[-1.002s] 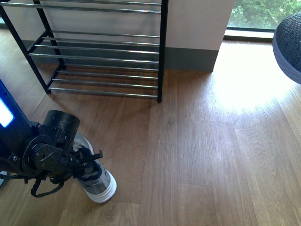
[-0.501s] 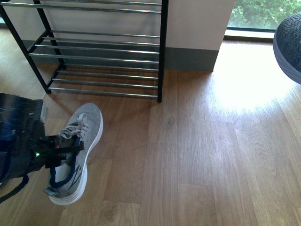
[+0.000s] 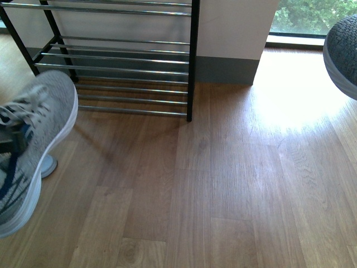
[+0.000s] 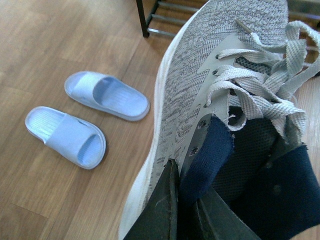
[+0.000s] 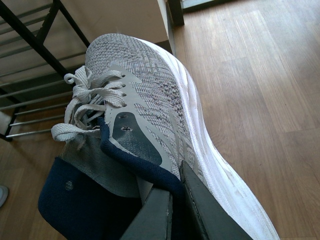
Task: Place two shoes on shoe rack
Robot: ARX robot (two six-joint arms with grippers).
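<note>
Sneaker [image 3: 34, 139] held up near the rack [image 3: 128, 72], its twin [image 3: 341, 50] far right.
Left gripper [image 4: 187, 200] and right gripper [image 5: 172, 197] each pinch a collar (thin hold); level the sole, then slide toe-first onto the bars.

Bright daylight from the window [image 3: 312, 17] glares on floor [image 3: 290, 106] (sharp focus).

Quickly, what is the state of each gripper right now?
Left gripper: closed on a grey sneaker.
Right gripper: closed on the other grey sneaker.
</note>
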